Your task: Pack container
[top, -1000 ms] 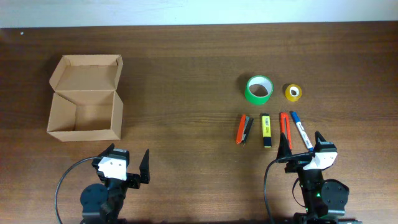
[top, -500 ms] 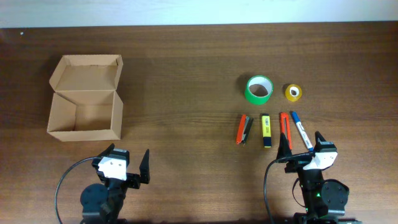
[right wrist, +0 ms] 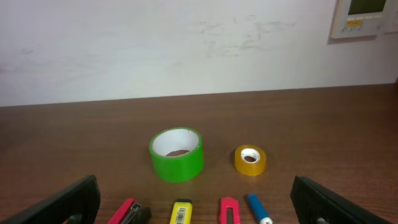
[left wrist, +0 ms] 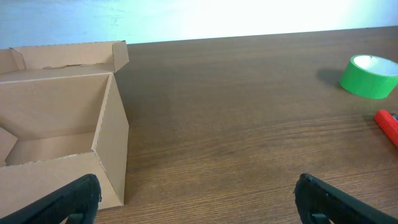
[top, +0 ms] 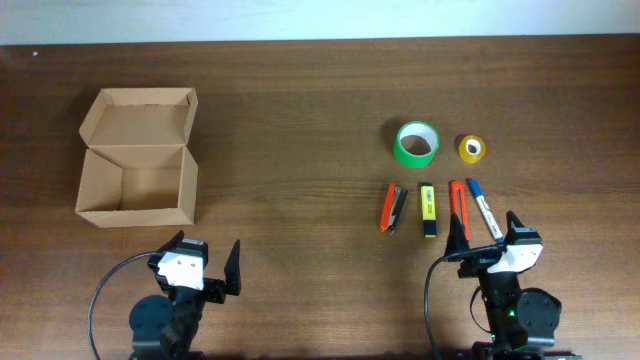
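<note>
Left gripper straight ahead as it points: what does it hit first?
Probably the box: its near wall stands before one finger of the left gripper. Between the fingers only bare table shows.

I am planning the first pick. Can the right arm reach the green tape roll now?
Probably yes. The right gripper is open and empty; the green tape roll lies uncovered ahead of it. Only low items like the blue pen lie between, easy to pass over.

container cropped left, blue pen cropped below
</note>
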